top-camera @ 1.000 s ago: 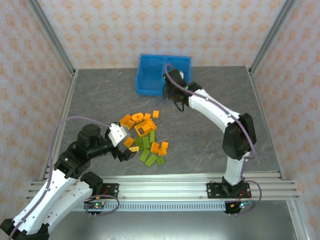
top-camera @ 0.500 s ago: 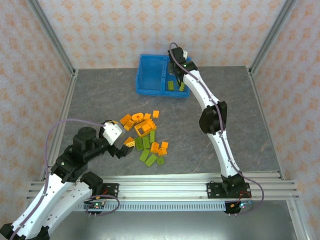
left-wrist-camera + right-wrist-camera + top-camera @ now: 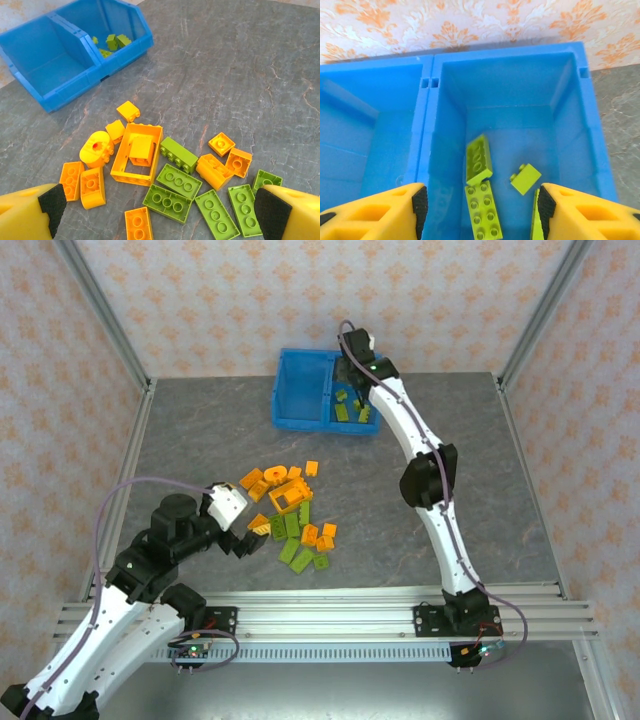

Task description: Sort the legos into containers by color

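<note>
Logged right gripper (image 3: 481,202) splayed, empty, newly reached over right compartment (image 3: 510,85); probably just shed a lime green brick (image 3: 479,159). Logged left gripper (image 3: 162,206) splayed too, above mixed pile (image 3: 172,182). No orange binned yet.

Glossy translucent blue plastic bin (image 3: 427,140), smooth shiny plastic legos (image 3: 179,181), matt grey stone-look tabletop (image 3: 240,75), ribbed metal rails (image 3: 330,608)

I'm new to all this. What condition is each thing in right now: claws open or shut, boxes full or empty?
Left gripper: open, empty.
Right gripper: open, empty.
Left compartment: empty.
Right compartment: holds a few lime green bricks.
Loose legos: orange and green mixed, unsorted.
Orange hollow square piece: lying flat, a small orange brick inside its opening.
</note>
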You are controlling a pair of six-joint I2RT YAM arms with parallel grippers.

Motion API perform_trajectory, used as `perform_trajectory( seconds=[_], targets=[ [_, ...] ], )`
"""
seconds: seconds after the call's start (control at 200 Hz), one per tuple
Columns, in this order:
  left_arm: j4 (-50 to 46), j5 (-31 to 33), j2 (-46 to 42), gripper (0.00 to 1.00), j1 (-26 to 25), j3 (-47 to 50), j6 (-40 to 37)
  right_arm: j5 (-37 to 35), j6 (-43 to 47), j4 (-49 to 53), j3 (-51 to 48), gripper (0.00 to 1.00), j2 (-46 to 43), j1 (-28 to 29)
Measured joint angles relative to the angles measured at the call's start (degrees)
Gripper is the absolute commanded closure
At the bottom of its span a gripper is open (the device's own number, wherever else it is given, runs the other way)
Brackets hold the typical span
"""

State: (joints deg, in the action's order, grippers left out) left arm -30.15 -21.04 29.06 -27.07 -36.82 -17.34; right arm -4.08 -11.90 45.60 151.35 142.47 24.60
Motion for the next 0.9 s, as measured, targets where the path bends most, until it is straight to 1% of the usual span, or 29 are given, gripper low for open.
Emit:
perform_trajectory(
  seconds=[0.055, 0.095, 0.17, 0.2, 0.26, 0.295, 0.345, 0.445, 0.53, 0.581, 0.636, 0.691, 0.801, 0.901],
  targets=[
    [0.5, 1.14, 0.68, 0.0, 0.0, 0.13, 1.29, 0.61, -0.07, 0.9, -3.61, 0.39, -3.82, 0.0],
    [0.94, 2.69, 1.68, 0.0, 0.0, 0.13, 2.93, 1.77, -0.35, 1.27, -8.5, 0.39, -8.41, 0.0],
    [0.52, 6.4, 4.76, 0.01, 0.0, -0.83, 7.06, 5.03, -1.51, -0.35, -23.3, 0.38, -20.39, 0.04],
    [-0.52, 8.0, 6.78, 0.03, 0.0, -2.19, 8.87, 6.54, -2.01, -1.6, -29.73, 0.36, -25.55, 0.11],
    [-3.58, 11.87, 12.04, 0.14, -0.46, -7.1, 13.46, 9.44, -2.97, -5.22, -43.78, 0.32, -36.87, 0.52],
    [-5.07, 14.51, 15.43, 0.15, -1.16, -10.86, 16.92, 10.97, -3.82, -6.99, -52.22, 0.3, -44.28, 1.09],
    [-5.77, 17.35, 19.82, 0.16, -2.32, -15.61, 21.33, 12.48, -4.48, -8.63, -61.57, 0.28, -53.05, 2.38],
    [-5.81, 20.0, 26.6, 0.18, -4.74, -21.88, 29.51, 14.73, -6.12, -10.54, -75.43, 0.25, -67.52, 5.68],
    [-6.23, 21.24, 34.23, 0.26, -7.34, -26.58, 34.77, 16.09, -8.09, -12.35, -86.14, 0.17, -77.96, 8.26],
    [-6.56, 22.47, 40.02, 0.29, -9.11, -29.9, 37.11, 17.14, -9.11, -12.57, -92.45, 0.14, -84.0, 9.62],
    [-6.49, 23.41, 47.28, 0.31, -10.64, -33.35, 39.47, 18.27, -10.97, -11.61, -97.18, 0.12, -89.33, 10.8],
    [-6.6, 23.63, 53.05, 0.31, -11.52, -36.0, 41.05, 19.12, -12.46, -9.66, -99.69, 0.1, -93.13, 11.76],
    [-7.93, 24.11, 64.87, 0.34, -11.82, -42.05, 43.52, 21.11, -16.11, -5.77, -100.41, 0.02, -98.4, 12.55],
    [-10.19, 24.92, 74.6, 0.37, -11.8, -49.75, 44.33, 22.6, -18.34, -2.51, -99.89, 0.0, -101.15, 12.66]
  ],
)
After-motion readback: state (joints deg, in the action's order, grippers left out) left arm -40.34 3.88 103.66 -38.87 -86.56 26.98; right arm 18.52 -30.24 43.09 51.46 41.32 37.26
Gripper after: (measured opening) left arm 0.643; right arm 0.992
